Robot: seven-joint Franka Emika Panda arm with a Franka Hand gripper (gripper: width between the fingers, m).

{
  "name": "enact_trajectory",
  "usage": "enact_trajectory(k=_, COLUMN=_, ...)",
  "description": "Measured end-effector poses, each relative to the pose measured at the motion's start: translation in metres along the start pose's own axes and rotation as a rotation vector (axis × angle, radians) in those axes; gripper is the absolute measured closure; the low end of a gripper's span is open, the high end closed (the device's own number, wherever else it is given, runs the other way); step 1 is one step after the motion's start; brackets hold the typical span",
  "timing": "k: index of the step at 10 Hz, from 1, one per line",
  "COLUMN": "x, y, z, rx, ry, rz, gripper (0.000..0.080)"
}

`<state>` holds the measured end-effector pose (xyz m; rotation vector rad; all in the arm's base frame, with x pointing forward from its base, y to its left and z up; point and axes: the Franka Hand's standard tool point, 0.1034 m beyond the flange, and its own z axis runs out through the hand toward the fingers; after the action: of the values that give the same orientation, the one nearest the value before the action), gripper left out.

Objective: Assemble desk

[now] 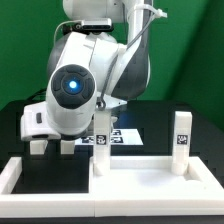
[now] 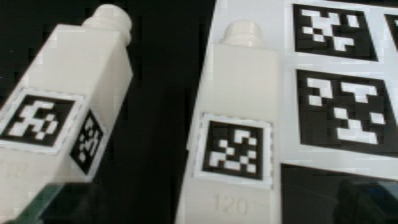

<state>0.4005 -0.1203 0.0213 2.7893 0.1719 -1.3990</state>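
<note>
Lying side by side on the black table [image 2: 164, 60], one tagged white plastic block leg [image 2: 68, 110] and a second lying leg [image 2: 237, 125] are shown below the gripper [image 1: 50, 138], which is open. The flat white marker board [image 1: 128, 137] is seen just beside them. Farther right, a left upright leg [image 1: 103, 143] and a right upright leg [image 1: 181, 138] are carried by the wide white rimmed desk top [image 1: 150, 172].

On my screen the arm's shell [image 1: 85, 85] looks like glossy white plastic, with soft highlights from the lamps. The legs [image 2: 231, 100] look like smooth white plastic with a duller, almost matt finish. Their tags [image 2: 231, 155] are flat black-and-white print, like paper stickers. The marker board [image 2: 338, 135] is smooth and white with a faint sheen. The table [image 2: 169, 110] is black and matt, and I can't tell its material. The border frame [image 1: 60, 180] is plain matt white.
</note>
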Motion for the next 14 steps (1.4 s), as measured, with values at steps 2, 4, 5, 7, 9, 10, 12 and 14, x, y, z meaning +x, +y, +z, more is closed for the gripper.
enact_trajectory(k=2, x=0.0030, y=-0.0003, z=0.0035, rx=-0.003, ry=-0.002, rz=-0.002, gripper=0.0151)
enact_trajectory(k=4, x=0.0055, y=-0.0003, z=0.0072, rx=-0.006, ry=-0.005, rz=-0.002, gripper=0.0151)
enact_trajectory(k=5, x=0.0064, y=-0.0004, z=0.0099, rx=-0.007, ry=-0.012, rz=0.000, gripper=0.0151)
enact_trajectory(k=7, x=0.0065, y=-0.0001, z=0.0103, rx=-0.007, ry=-0.012, rz=0.001, gripper=0.0151)
enact_trajectory(k=9, x=0.0064, y=0.0002, z=0.0105, rx=-0.006, ry=-0.012, rz=0.001, gripper=0.0422)
enact_trajectory(k=10, x=0.0064, y=0.0003, z=0.0106, rx=-0.006, ry=-0.012, rz=0.001, gripper=0.0511)
enact_trajectory(k=12, x=0.0063, y=0.0005, z=0.0107, rx=-0.005, ry=-0.012, rz=0.002, gripper=0.0511)
enact_trajectory(k=14, x=0.0063, y=0.0006, z=0.0107, rx=-0.005, ry=-0.012, rz=0.002, gripper=0.0511)
